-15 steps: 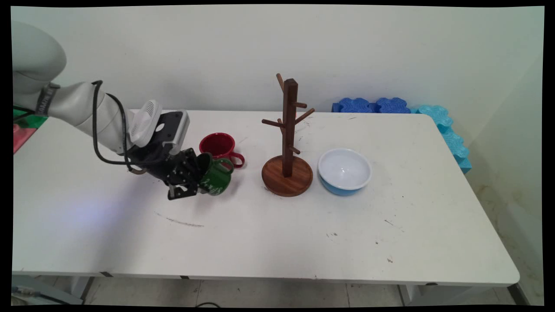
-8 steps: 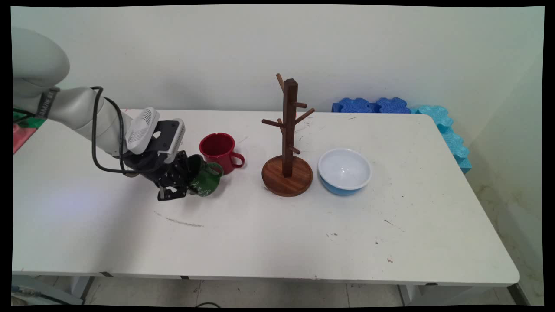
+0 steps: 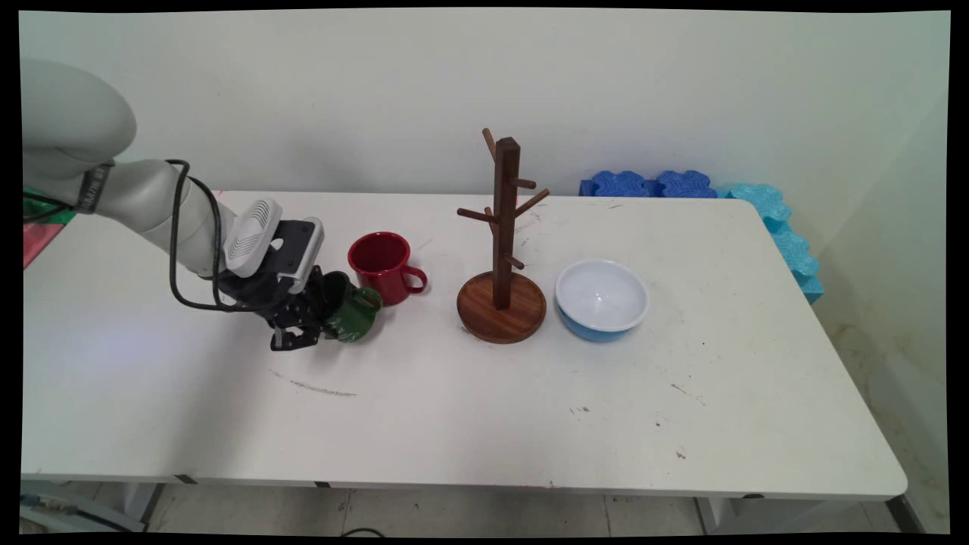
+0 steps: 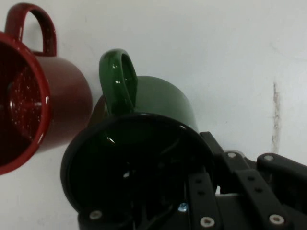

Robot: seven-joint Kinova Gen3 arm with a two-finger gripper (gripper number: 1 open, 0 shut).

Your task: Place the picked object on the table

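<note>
Tool (image 3: 306, 327) sat low over the counter (image 3: 469, 409), left-center in main view, clamped on the rim of the green mug (image 3: 350, 319). One finger went inside the mug mouth, the other outside the wall, per hand view (image 4: 211, 191). Mug was tilted hard, mouth facing back toward the arm, base pointing right. Couldn't tell whether its lower side touched the counter or hung just above it.

Hand view: green mug (image 4: 144, 139) filled the center, dark inside, handle sticking up in that pic. Red mug (image 4: 43, 96) just beside it on the left, a thin gap betw. the two walls, both handles pointing the same way.

Main view: red mug (image 3: 382, 266) stood upright just behind and right of the green one, handle to the right. It was the closest thing to the held mug on that side. Further right, wooden mug tree (image 3: 501, 250) on its round base, pegs bare. Blue bowl w/ white inside (image 3: 602, 299) just right of the tree base, near but not touching.

Blue foam blocks (image 3: 651, 184) lay at the counter's far right corner by the wall, lighter teal ones (image 3: 783, 235) running along the right edge. Black cable (image 3: 176, 250) looped from the arm down to the wrist. Front half of the counter carried only scuffs and a grey streak (image 3: 322, 388) just in front of the tool.
</note>
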